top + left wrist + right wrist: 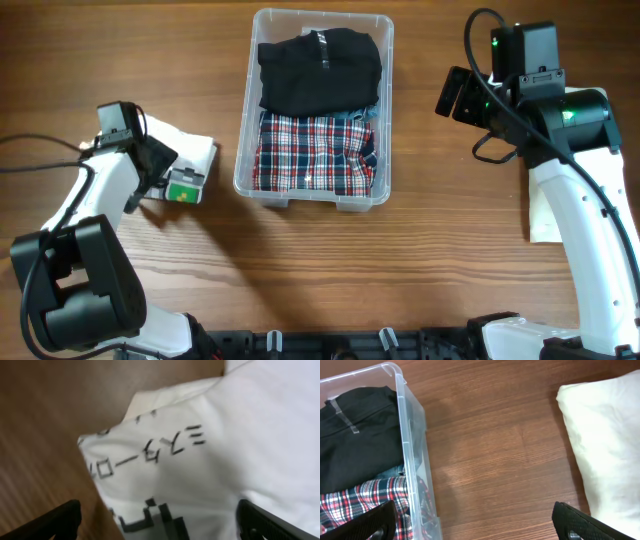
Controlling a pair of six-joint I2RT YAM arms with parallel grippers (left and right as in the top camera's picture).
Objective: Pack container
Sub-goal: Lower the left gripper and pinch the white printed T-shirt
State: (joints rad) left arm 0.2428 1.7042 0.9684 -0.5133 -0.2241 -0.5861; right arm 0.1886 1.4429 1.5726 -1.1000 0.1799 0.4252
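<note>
The clear plastic container (243, 150) stands at the table's middle. It holds a folded black garment (320, 68) at the far end and a red plaid garment (315, 150) at the near end. My left gripper (165, 168) hovers open over a folded white garment (190, 150) left of the container. In the left wrist view the white garment (200, 460) with black lettering fills much of the frame, and the left gripper (160, 527) spans its edge with the jaws wide. My right gripper (455, 95) is open over bare wood right of the container (412, 425), holding nothing.
Another white folded cloth (605, 445) lies on the wood at the right, partly under the right arm (580, 200). A black cable (30, 145) trails off the left edge. Bare wood (495, 460) separates the container from the right-hand cloth.
</note>
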